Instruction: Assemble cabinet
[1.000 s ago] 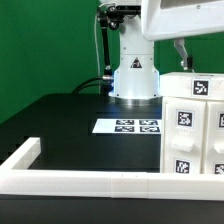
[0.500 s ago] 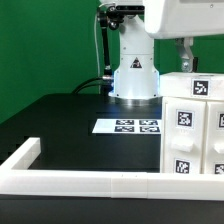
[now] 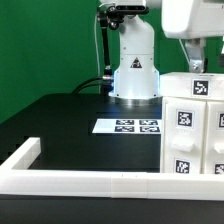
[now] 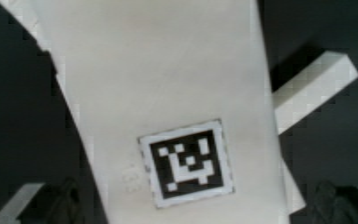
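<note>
A black bench (image 3: pixel 60 120) is sitting before a green wall (image 3: pixel 45 45), with the marker board (image 3: pixel 128 126) lying flat and a long white rail (image 3: pixel 80 181) running along the front. The cabinet (image 3: pixel 192 125) is standing upright at the exterior view's right, white boxes each showing a tag. The end effector (image 3: pixel 192 58) is hovering released above it.

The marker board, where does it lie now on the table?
In the exterior view, the marker board lies flat on the black table, just in front of the robot's base, to the exterior view's left of the cabinet.
</note>
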Tool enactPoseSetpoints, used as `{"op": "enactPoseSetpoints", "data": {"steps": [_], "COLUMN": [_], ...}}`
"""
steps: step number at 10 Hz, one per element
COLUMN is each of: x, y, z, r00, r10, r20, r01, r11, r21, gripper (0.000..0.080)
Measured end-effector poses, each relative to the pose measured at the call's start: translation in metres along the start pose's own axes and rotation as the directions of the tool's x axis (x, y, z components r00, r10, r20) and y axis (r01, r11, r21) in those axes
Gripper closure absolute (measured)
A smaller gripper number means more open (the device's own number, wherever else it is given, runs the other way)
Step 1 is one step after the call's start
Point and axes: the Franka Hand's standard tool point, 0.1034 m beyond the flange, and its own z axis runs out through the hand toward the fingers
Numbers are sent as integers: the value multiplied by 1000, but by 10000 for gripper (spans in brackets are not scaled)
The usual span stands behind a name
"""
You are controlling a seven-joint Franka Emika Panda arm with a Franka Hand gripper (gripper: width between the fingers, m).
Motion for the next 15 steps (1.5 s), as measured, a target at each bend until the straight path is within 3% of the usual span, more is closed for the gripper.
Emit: {"op": "enactPoseSetpoints", "data": {"steps": [6,7,10,13,14,15], "x": [-7,-7,-7,-9,-6,-3], "y": [4,4,4,6,5,5], "z": [16,16,16,16,15,15], "r00": [998,998,978,803,698,550], "r10": [54,53,207,596,716,835], "r20": [13,13,14,8,-8,-21], "r01": [-54,-53,-207,-597,-716,-834], "r11": [998,998,978,802,698,550], "r21": [12,12,11,14,13,34], "gripper": [151,242,247,247,247,246]}}
